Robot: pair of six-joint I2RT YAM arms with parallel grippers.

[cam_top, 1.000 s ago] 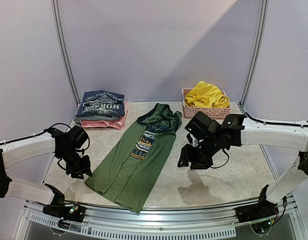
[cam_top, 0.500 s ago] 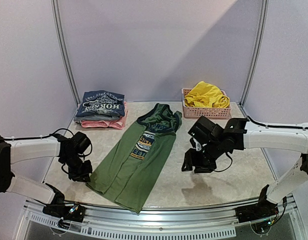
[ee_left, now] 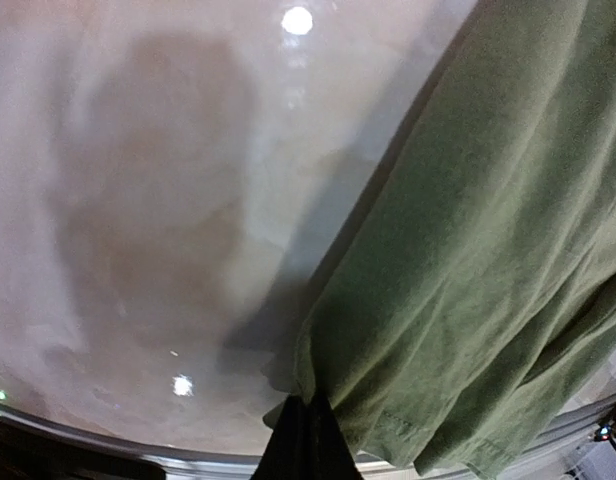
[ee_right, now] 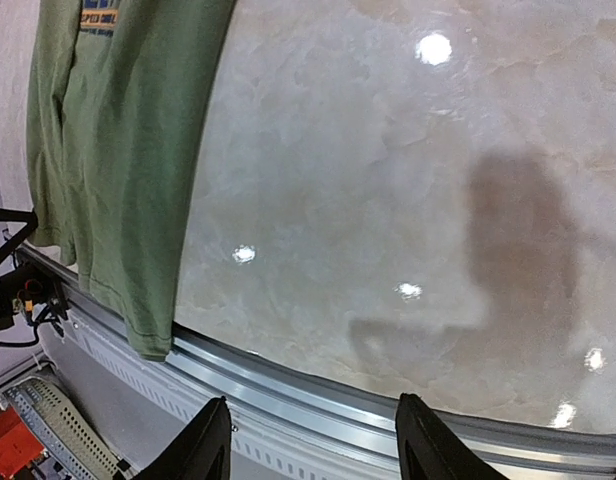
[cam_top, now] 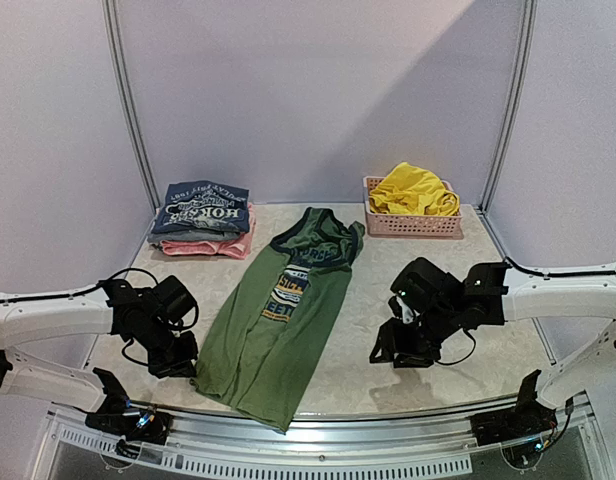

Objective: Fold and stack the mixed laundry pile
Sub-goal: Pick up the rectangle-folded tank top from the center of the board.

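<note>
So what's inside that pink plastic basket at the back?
A bunched-up bright yellow garment fills the pink plastic lattice basket, heaped above its rim. Whatever lies underneath it is covered.

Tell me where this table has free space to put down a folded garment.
Bare beige tabletop lies between the olive-green sleeveless shirt, the open right gripper and the pink plastic lattice basket. The back left is crowded by a folded clothes stack; the left gripper pinches the shirt's hem.

Left pincer (ee_left: 306,442) clamped, right pincer (ee_right: 313,445) agape
</note>
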